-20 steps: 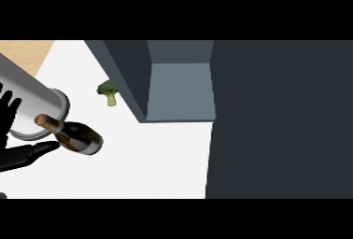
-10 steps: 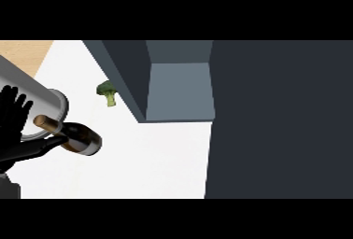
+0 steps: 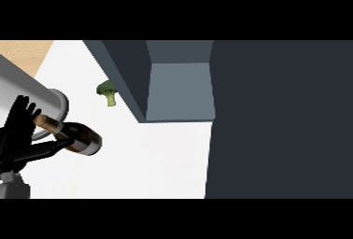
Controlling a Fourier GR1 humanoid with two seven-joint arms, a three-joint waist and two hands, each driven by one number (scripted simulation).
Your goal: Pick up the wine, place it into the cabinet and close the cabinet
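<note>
The left robot hand [image 3: 19, 137] shows at the view's left edge, black, with its fingers [image 3: 24, 112] spread upward and its thumb [image 3: 52, 148] stretched out to the right. The thumb lies against the lower side of the wine [image 3: 72, 135], and the fingers stand behind the bottle's neck, so the hand brackets the bottle without being wrapped around it. The right robot hand does not show.

The wine stands upright on the white counter [image 3: 151, 163], seen from above, its brown neck pointing up and left, its dark body with a pale band down and right. Just behind the neck, at the far left, stands a large grey cylinder [image 3: 31, 100] with a light rim; the bottle's neck overlaps it in the view.

Further right, a small piece of broccoli [image 3: 108, 90] lies on the counter, apart from the bottle and just beside the cabinet's edge. The cabinet [image 3: 179, 88] rises next, with dark grey walls around a lighter grey open interior. To its right a wide dark panel [image 3: 283, 121] fills the rest of the view.
</note>
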